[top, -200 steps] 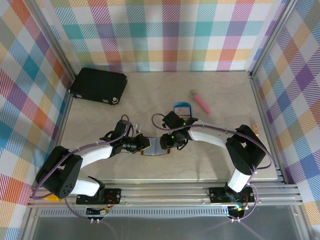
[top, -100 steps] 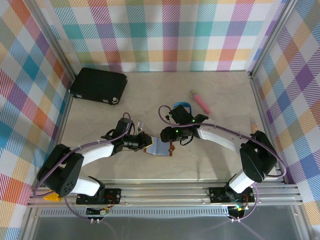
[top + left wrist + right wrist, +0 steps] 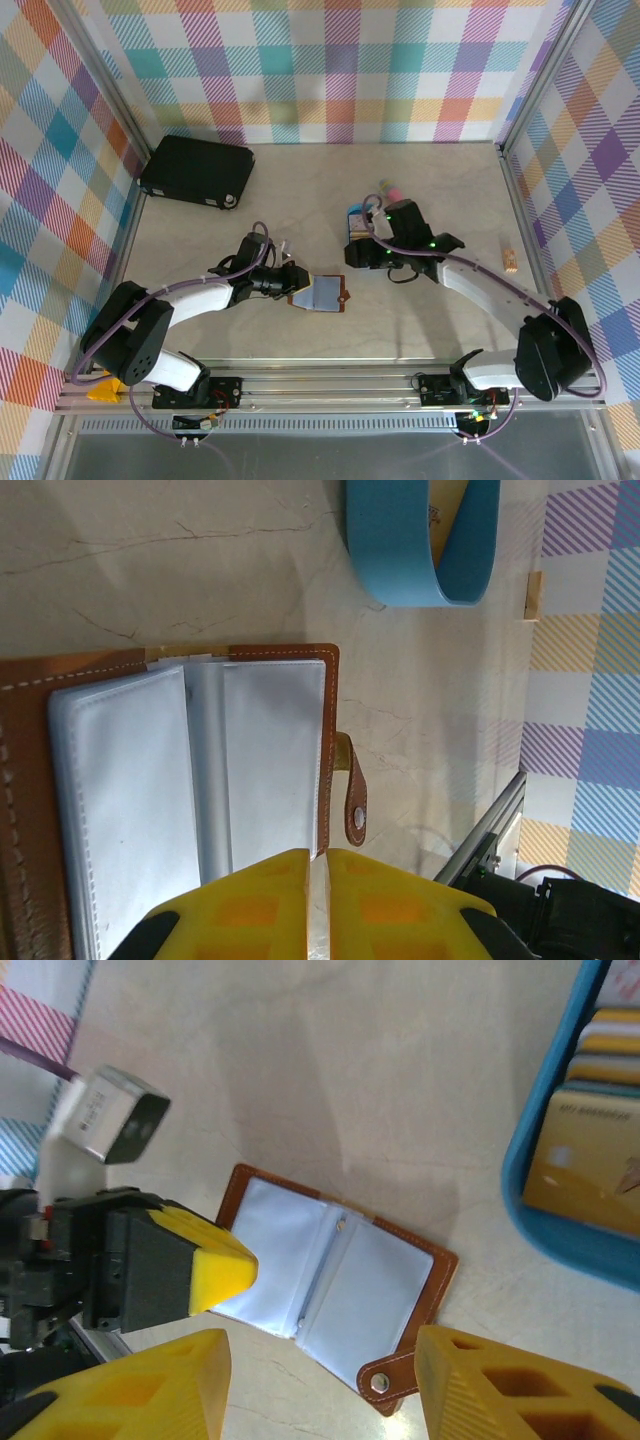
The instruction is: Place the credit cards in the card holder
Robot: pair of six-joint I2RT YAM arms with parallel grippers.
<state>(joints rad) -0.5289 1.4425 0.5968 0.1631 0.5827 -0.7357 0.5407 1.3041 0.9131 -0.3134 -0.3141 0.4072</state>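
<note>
The pale marbled table (image 3: 200, 225) carries everything; a black case (image 3: 196, 170) lies at its far left corner, well apart from the work.

The blue oval tray (image 3: 545, 1222) sits beyond the middle of the table, and the credit cards (image 3: 592, 1150) lie stacked inside it, gold and beige faces overlapping; at least 3 edges show, though I cannot count them exactly.

The brown leather card holder (image 3: 322, 293) lies open and flat on the table, near the tray but not touching it; its 2 pale blue-grey pocket leaves face up, the snap tab (image 3: 355, 798) sticks out at one side, and no card shows in any pocket.

The left gripper (image 3: 318, 858) has its yellow fingers all but together at the holder's edge, seemingly pinning it; whether a leaf is pinched between them I cannot tell.

The right gripper (image 3: 320, 1350) hovers above the table between holder and tray, jaws spread and holding nothing.

By my reading the holder is opened and steadied, but 0 cards are in; every pick and insertion is left to do.
</note>
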